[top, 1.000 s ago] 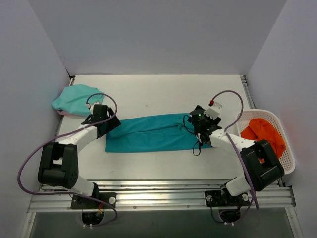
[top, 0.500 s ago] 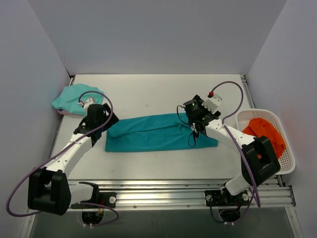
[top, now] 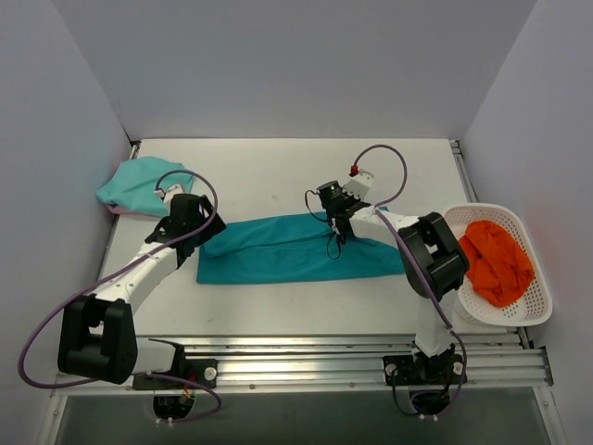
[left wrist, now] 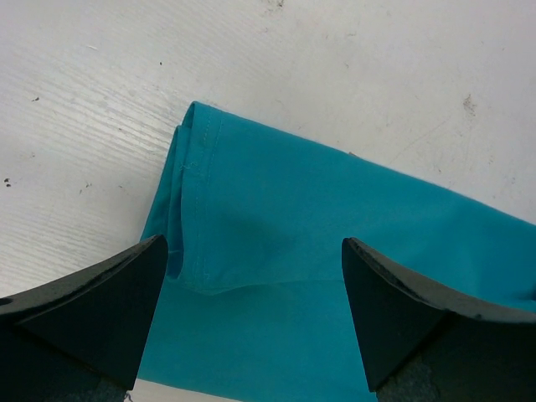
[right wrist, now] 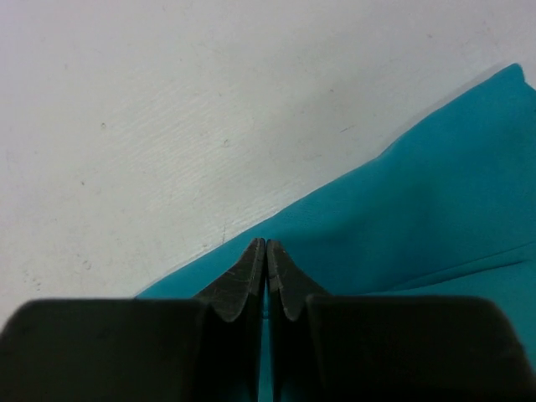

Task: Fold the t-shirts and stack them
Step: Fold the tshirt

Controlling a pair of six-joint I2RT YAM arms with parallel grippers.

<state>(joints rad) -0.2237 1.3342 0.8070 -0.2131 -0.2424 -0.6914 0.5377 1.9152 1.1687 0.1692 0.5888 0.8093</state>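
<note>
The deep teal t-shirt (top: 296, 250) lies on the table as a long flat strip folded lengthwise. My left gripper (top: 197, 230) hovers open over its left end, and in the left wrist view the folded sleeve hem (left wrist: 197, 209) shows between the wide-apart fingers (left wrist: 253, 243). Near the middle of the strip's far edge, my right gripper (top: 335, 216) is shut. The right wrist view has its fingertips (right wrist: 266, 244) pressed together above the flat cloth (right wrist: 435, 193), with nothing visibly pinched. The paler mint t-shirt (top: 139, 184) lies bunched at the far left.
A white basket (top: 491, 209) holding an orange cloth (top: 496, 260) sits at the right table edge. Walls close in on the left, back and right. The metal rail (top: 306, 366) with the arm bases runs along the near edge.
My right gripper has travelled left along the teal shirt's far edge, from its right end to near the middle, and has gone from open to shut. The left gripper has barely shifted.
</note>
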